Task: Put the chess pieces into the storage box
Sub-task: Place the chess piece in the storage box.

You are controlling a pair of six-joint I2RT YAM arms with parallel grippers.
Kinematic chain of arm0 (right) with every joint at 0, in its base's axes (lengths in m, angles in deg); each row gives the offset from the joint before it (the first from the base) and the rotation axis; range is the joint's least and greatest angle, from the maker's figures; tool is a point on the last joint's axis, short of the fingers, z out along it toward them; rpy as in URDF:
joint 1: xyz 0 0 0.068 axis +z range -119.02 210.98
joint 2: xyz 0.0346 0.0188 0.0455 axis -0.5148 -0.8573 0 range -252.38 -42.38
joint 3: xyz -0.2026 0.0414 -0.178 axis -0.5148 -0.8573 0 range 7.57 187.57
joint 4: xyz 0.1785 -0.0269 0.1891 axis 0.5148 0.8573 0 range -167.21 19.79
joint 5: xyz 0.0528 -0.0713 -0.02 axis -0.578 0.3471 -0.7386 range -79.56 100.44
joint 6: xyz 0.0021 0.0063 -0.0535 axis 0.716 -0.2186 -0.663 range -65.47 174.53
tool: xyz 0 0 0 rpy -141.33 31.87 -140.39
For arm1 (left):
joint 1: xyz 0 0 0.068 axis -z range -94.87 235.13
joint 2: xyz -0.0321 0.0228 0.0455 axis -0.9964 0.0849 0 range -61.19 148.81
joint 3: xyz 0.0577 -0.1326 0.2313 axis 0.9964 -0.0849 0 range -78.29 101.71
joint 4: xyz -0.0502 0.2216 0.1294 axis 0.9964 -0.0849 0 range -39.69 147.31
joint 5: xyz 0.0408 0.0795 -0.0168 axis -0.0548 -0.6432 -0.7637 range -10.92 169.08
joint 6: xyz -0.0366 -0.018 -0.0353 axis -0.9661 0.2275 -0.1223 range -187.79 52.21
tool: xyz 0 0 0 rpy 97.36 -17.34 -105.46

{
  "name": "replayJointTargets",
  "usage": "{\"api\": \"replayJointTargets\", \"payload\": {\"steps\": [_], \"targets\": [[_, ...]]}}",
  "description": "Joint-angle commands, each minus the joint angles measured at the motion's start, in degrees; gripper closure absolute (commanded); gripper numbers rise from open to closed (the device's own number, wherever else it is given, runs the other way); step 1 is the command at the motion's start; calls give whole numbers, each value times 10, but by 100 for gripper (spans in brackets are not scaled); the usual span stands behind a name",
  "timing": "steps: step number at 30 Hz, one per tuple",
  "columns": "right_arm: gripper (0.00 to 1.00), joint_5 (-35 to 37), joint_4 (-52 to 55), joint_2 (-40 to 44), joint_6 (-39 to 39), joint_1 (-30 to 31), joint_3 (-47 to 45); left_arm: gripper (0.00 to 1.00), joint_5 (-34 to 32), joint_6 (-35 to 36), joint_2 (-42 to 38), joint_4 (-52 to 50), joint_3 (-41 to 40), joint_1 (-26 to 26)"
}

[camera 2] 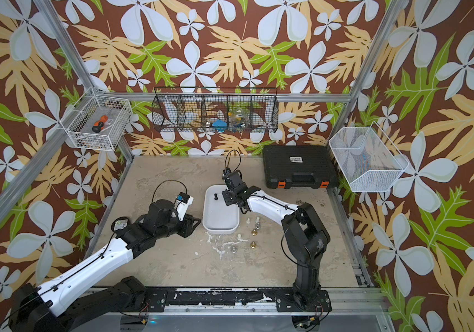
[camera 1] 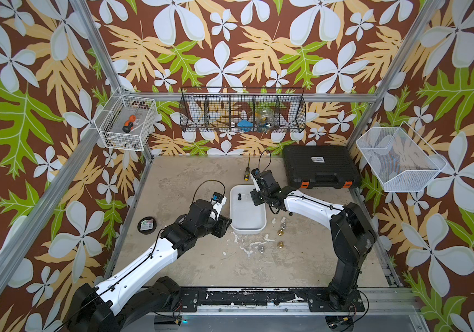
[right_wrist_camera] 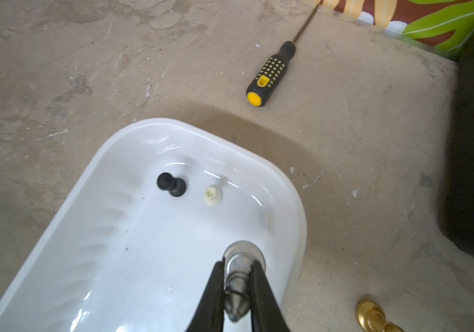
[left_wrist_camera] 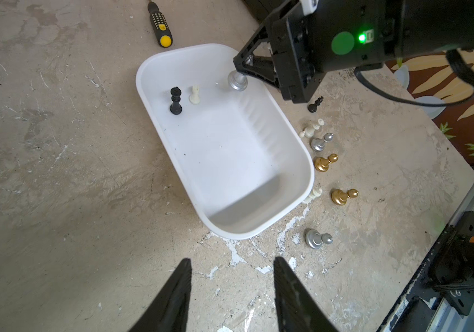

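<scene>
Robot lab test cell: alu frame [camera 1: 330, 97], floral-print walls [camera 1: 221, 34], L arm [camera 1: 149, 255] & R arm [camera 1: 310, 208] bolted to near rail [camera 1: 259, 297], black wire basket [camera 1: 243, 115] on far wall, scuffed table [camera 1: 201, 264].

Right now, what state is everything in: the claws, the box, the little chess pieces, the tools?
Right gripper, shut on the silver piece over the storage box.
Left gripper, open, empty.
Storage box, upright, holding a black piece and cream piece, both standing.
Loose pieces, eight, apparently upright on the table beside the box.
Black case, closed.
Screwdriver, lying flat.
</scene>
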Motion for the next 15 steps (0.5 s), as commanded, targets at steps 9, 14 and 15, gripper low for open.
{"api": "replayJointTargets", "payload": {"steps": [9, 14, 15], "targets": [[94, -14, -43, -58, -11, -8, 41, 51, -4, 3, 3, 6, 3, -1], [94, -17, -48, -80, -8, -9, 52, 51, -4, 3, 3, 7, 2, -1], [94, -16, -48, -84, -7, -9, 53, 51, -3, 4, 3, 6, 2, -1]]}}
